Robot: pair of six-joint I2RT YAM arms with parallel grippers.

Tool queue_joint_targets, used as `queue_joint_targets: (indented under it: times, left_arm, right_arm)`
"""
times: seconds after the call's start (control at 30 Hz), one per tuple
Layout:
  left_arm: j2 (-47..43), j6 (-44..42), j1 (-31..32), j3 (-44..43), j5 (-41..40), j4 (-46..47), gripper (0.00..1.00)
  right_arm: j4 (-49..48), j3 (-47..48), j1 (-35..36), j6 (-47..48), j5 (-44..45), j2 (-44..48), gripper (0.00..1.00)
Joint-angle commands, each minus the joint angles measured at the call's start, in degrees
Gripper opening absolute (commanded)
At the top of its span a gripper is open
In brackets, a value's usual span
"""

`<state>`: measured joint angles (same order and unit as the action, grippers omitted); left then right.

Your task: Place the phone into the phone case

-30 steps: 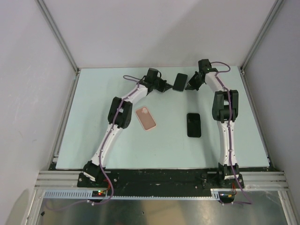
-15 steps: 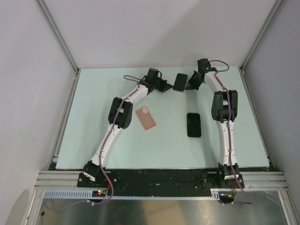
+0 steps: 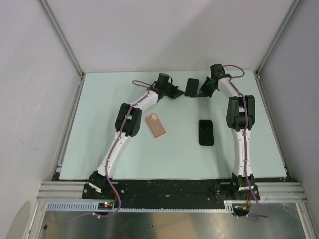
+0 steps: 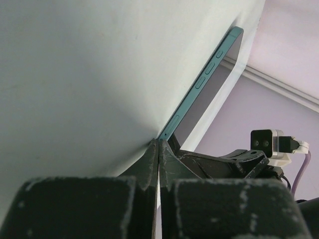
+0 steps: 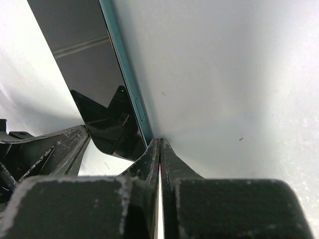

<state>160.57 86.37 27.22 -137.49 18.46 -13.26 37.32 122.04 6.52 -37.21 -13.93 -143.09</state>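
Note:
The phone [image 3: 192, 87], dark-screened with a teal rim, lies flat at the far middle of the table. My left gripper [image 3: 182, 93] is shut, its closed tip against the phone's left near corner. The left wrist view shows that tip [image 4: 158, 142] touching the teal edge of the phone [image 4: 204, 82]. My right gripper [image 3: 200, 92] is also shut, and its tip [image 5: 159, 142] meets the phone's [image 5: 94, 89] right near corner. Neither has anything between its jaws. A pink phone case [image 3: 155, 125] lies open side up, nearer, left of centre.
A black phone-shaped slab [image 3: 206, 132] lies flat right of centre, beside the right arm's forearm. Grey walls and aluminium posts enclose the pale green table [image 3: 99, 139] at the back and sides. The phone sits close to the back edge.
The phone has turned slightly, standing straighter between the two closed tips. Both arms have barely shifted, and both grippers stay shut.

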Motion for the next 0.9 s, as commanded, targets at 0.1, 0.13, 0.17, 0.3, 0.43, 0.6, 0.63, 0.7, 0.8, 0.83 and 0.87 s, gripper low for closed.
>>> queue_joint_targets:
  times: [0.1,0.13,0.17,0.3,0.43,0.6,0.63,0.7,0.8,0.83,0.87]
  left_arm:
    - [-4.07,-2.76,5.52,3.92,4.83,-2.48,0.00]
    - [-4.49,-2.82,5.71,4.61,4.79,-2.48,0.00]
    - [-4.88,-3.06,5.94,5.22,4.72,-2.48,0.00]
    - [-7.67,-4.22,6.38,9.35,4.59,-2.50,0.00]
    - [-12.13,-5.89,6.24,15.81,4.85,-2.44,0.00]
    - [-22.20,-10.60,4.68,26.48,4.15,-2.14,0.00]
    - [-23.84,-11.31,4.20,28.15,4.14,-2.13,0.00]
    - [-28.02,-12.65,3.33,31.56,4.29,-2.10,0.00]
    - [-32.99,-14.57,1.92,36.70,4.79,-2.05,0.00]
    - [-34.77,-15.14,1.50,38.23,4.99,-2.04,0.00]
    - [-36.28,-15.90,1.11,40.14,5.22,-2.04,0.00]
  right_arm:
    - [0.45,-8.10,1.06,1.34,1.32,2.88,0.00]
    - [0.19,-9.13,1.05,1.35,1.52,3.28,0.00]
    - [-0.06,-9.86,1.09,1.39,1.71,3.80,0.00]
    - [-1.16,-14.56,1.13,1.36,3.02,6.62,0.00]
    - [-3.59,-20.54,1.31,1.18,5.06,10.64,0.00]
    - [-2.09,-20.12,3.23,3.23,10.65,14.63,0.06]
    - [-2.00,-19.31,3.54,3.87,11.94,15.27,0.10]
    - [-1.55,-17.65,3.97,5.74,14.40,15.77,0.25]
    - [-1.87,-15.10,4.10,9.65,16.56,15.19,0.56]
    - [-2.19,-14.34,4.15,10.90,16.70,14.89,0.64]
    - [-2.57,-13.74,4.48,12.72,16.94,14.43,0.72]
